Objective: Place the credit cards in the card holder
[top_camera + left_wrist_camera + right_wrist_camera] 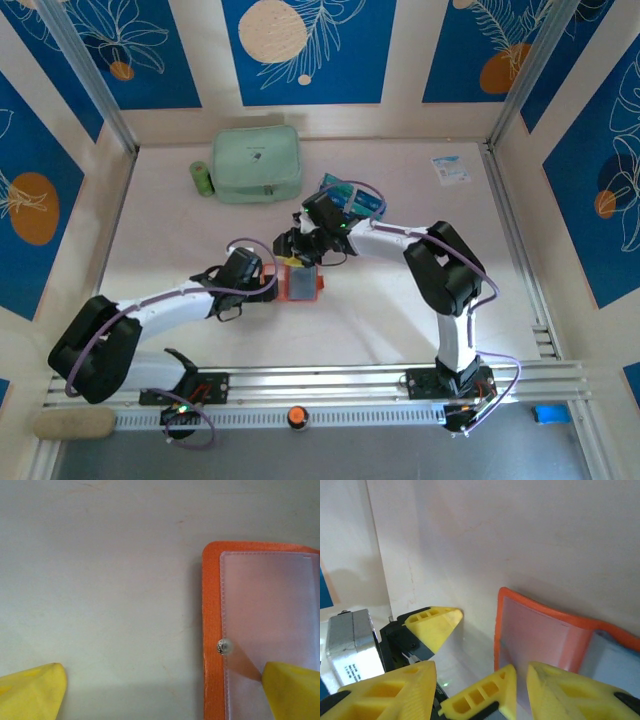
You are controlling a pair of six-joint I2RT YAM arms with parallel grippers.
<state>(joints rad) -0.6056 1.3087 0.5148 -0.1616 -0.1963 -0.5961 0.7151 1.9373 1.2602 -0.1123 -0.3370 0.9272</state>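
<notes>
progress early | card holder (300, 285) open, one card (615, 665) seemingly in | credit cards (352, 197) stacked outside | left end effector (162, 677) wide, empty | right end effector (481, 672) half-open, nothing visibly held

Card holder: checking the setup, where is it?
Top view: card holder lies open mid-table, left pincer at its left edge, right pincer just beyond.

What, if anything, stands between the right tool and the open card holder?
The left tool, wide open, straddles the snap-side edge of the card holder, with one finger over the clear sleeve. Seen from the right wrist, that finger sits between the right tool and the holder.
</notes>
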